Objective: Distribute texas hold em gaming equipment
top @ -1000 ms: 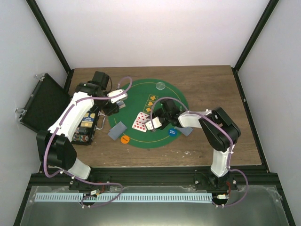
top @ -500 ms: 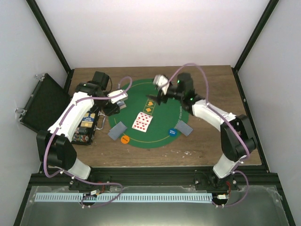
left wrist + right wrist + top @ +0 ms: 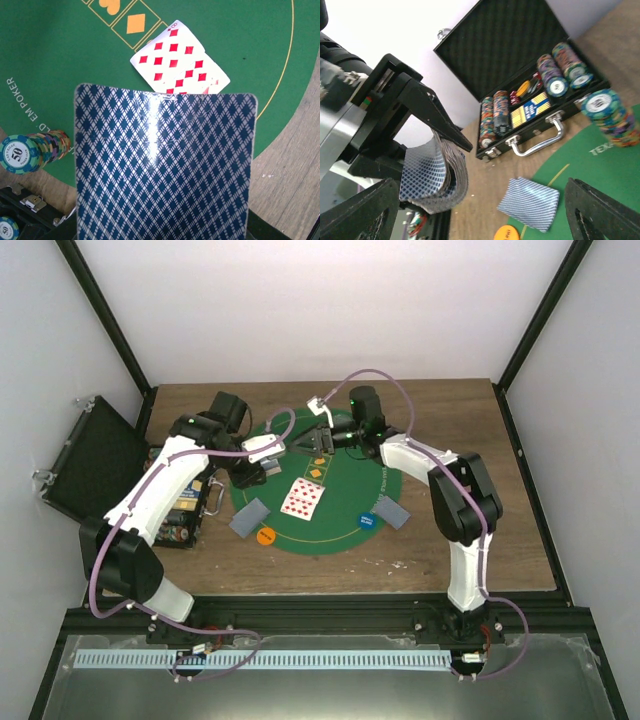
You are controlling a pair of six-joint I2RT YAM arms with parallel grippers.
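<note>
Card reads 8; chip 50; mat POKER.

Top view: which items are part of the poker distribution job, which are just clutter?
Job:
- held deck
- face-up cards
- left face-down cards
- right face-down cards
- orange disc
- blue disc

Lying about:
- green mat
- black case
</note>
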